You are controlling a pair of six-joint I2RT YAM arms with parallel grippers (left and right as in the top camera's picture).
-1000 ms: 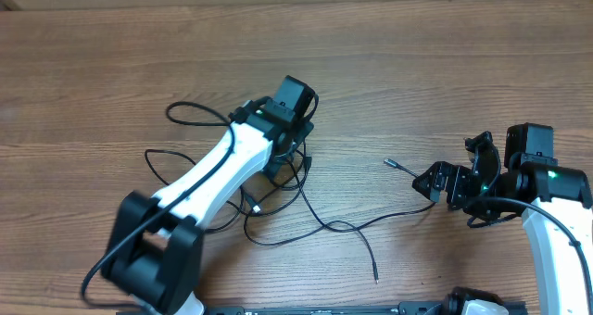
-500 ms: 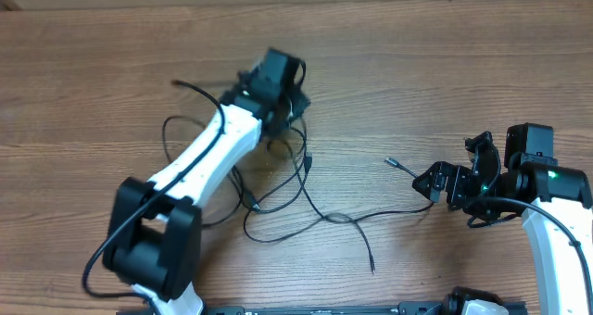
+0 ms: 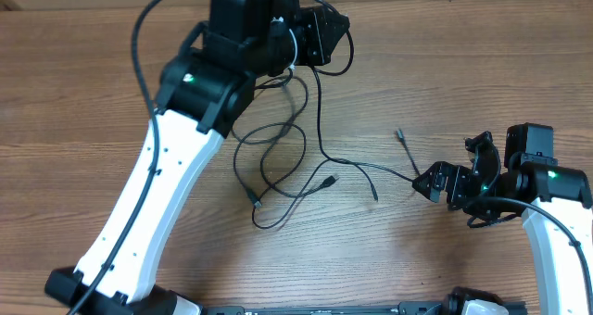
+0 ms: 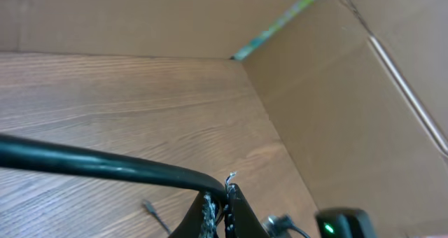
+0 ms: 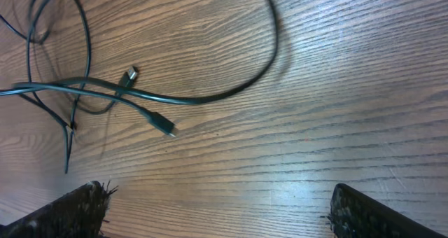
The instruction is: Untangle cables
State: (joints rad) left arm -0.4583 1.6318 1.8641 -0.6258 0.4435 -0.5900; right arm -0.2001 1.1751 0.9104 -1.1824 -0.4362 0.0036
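Note:
The cables (image 3: 278, 157) are thin black cords lying in loose loops mid-table, with small plug ends (image 3: 329, 180) pointing out. Several strands rise to my left gripper (image 3: 326, 39), which is lifted high near the table's far edge. In the left wrist view the left gripper (image 4: 225, 196) is shut on one black cable (image 4: 105, 164) that runs off to the left. My right gripper (image 3: 456, 164) sits low at the right, open, nothing between its fingers (image 5: 77, 210). The cables (image 5: 175, 98) and two plug ends lie on the wood ahead of it.
A brown cardboard wall (image 4: 364, 112) borders the wooden table (image 3: 463, 65) at the back and side. One loose plug end (image 3: 400, 134) lies close to the right gripper. The left arm's white links (image 3: 157, 185) stretch over the table's left half.
The left gripper closed on a cable and rose toward the table's far edge, dragging the tangle up and to the right and stretching it. The right arm has stayed still.

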